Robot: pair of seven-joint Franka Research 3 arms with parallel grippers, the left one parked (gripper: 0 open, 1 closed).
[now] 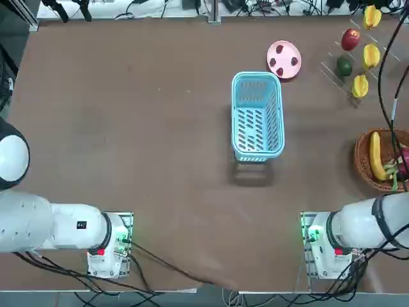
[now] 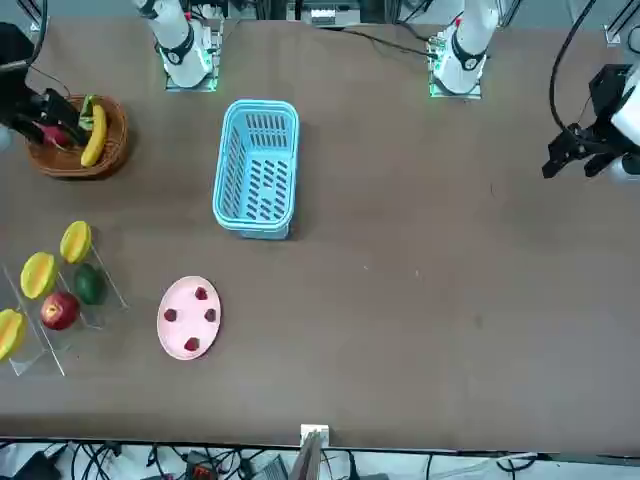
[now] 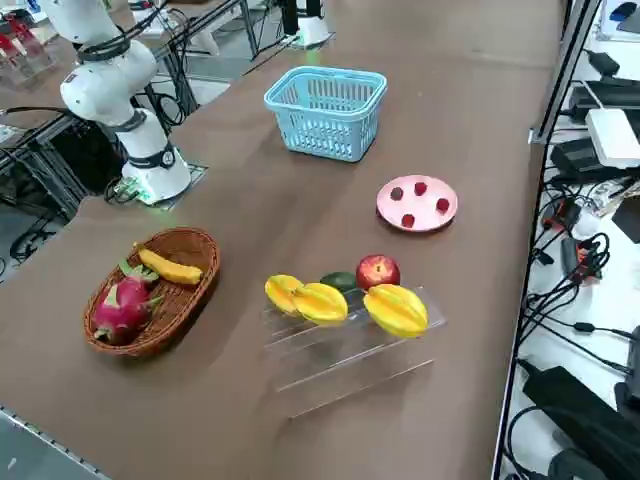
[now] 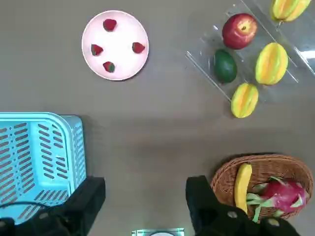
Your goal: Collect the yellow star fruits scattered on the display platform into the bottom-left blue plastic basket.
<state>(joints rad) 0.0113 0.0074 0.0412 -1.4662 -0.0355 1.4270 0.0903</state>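
Three yellow star fruits (image 1: 372, 17) (image 1: 370, 55) (image 1: 360, 85) lie on the clear display platform (image 3: 340, 365) at the table's far right corner. The right side view shows them in a row (image 3: 284, 292) (image 3: 320, 302) (image 3: 397, 309). The blue plastic basket (image 1: 257, 153) stands empty near the table's middle. My right gripper (image 4: 145, 196) hangs open high over the table, between the blue basket (image 4: 76, 147) and the wicker basket, with nothing between its fingers. It is well short of the star fruits (image 4: 244, 100).
A red apple (image 1: 349, 39) and a dark green fruit (image 1: 344, 66) share the platform. A pink plate (image 1: 284, 59) with small red berries sits beside the blue basket. A round wicker basket (image 1: 363, 160) holds a banana and a dragon fruit at the right edge.
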